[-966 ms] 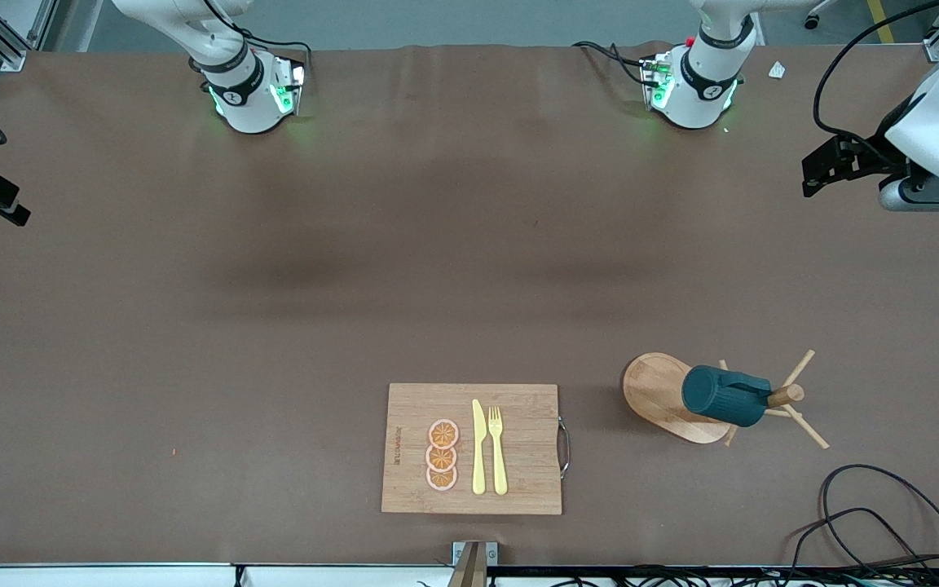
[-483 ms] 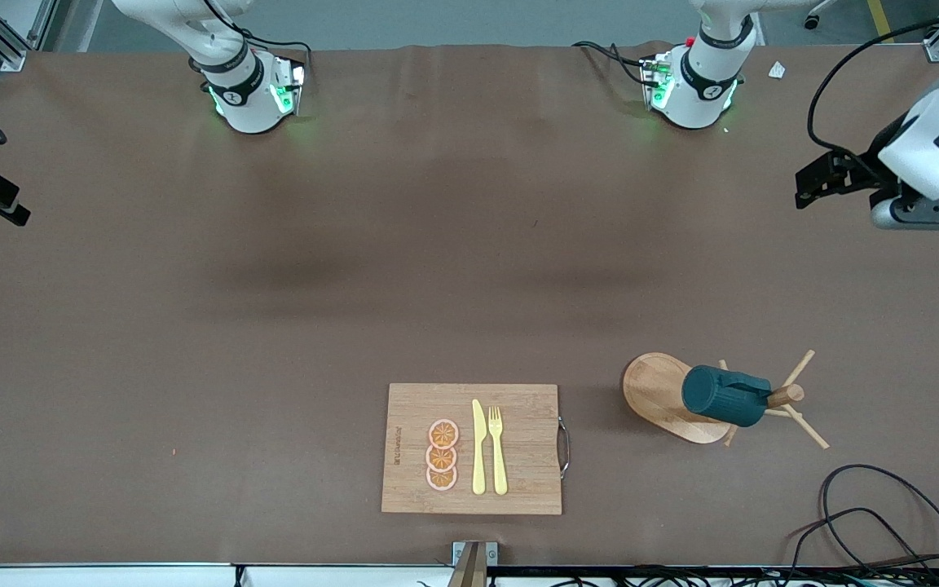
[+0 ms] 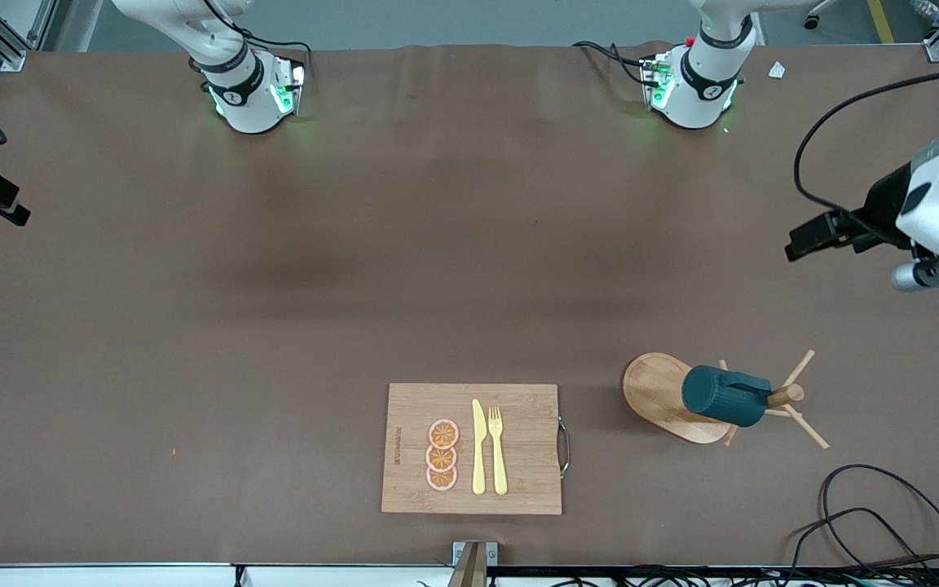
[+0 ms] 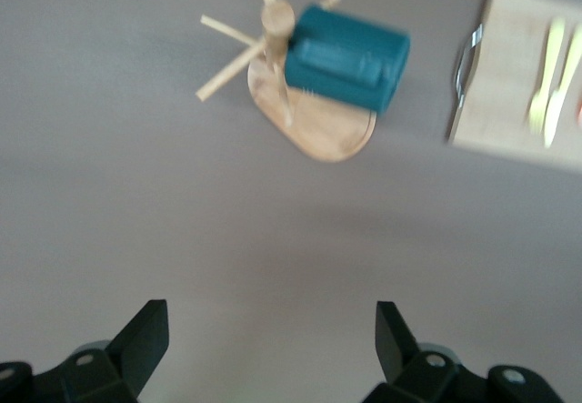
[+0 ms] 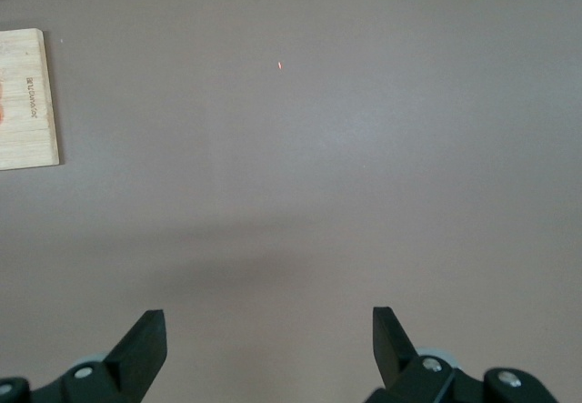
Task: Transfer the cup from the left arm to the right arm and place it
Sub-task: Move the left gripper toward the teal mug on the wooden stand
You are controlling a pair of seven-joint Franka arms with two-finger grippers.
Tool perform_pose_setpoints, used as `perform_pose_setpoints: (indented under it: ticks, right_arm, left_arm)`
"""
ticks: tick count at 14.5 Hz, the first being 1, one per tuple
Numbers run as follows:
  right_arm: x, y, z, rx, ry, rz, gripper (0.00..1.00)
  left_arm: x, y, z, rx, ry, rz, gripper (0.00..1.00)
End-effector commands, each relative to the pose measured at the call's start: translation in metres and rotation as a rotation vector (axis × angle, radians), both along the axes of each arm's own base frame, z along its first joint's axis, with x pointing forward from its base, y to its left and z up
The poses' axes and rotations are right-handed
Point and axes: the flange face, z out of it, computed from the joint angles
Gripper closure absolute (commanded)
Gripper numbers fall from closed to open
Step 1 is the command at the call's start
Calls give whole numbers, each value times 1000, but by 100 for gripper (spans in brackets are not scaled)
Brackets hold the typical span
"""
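The dark teal ribbed cup (image 3: 722, 396) hangs on its side on a peg of the wooden stand (image 3: 661, 391), toward the left arm's end of the table. In the left wrist view the cup (image 4: 350, 55) and the stand (image 4: 318, 125) both show well ahead of the fingers. My left gripper (image 4: 271, 330) is open and empty, up over bare table. The left arm's hand (image 3: 938, 220) is at the table's edge, apart from the stand. My right gripper (image 5: 269, 335) is open and empty over bare table, and the right arm waits.
A wooden cutting board (image 3: 518, 481) with a yellow knife (image 3: 478, 448), a yellow fork (image 3: 496, 448) and three orange slices (image 3: 442, 455) lies near the front edge. Its corner shows in the right wrist view (image 5: 27, 98). Black cables (image 3: 869, 514) lie near the front corner by the stand.
The left arm's hand has moved over the table's edge toward the front camera and the peg stand. The cup and the right arm have not moved.
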Motion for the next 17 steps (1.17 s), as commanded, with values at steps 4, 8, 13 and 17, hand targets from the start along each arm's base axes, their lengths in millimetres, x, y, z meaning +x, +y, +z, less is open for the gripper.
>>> perform_pose_setpoints:
  ticks: [4, 8, 13, 17]
  right_arm:
    - [-2, 1, 3, -13, 2, 6, 0]
    - [-2, 1, 3, -14, 2, 4, 0]
    - [-2, 1, 3, -13, 2, 5, 0]
    - [-2, 1, 2, -12, 3, 6, 0]
  left_arm:
    - [49, -9, -37, -157, -3, 548, 0]
    - [74, -9, -83, -168, 23, 702, 0]
    - [89, -6, -109, -157, -11, 700, 0]
    - [103, -3, -133, -211, 19, 952, 0]
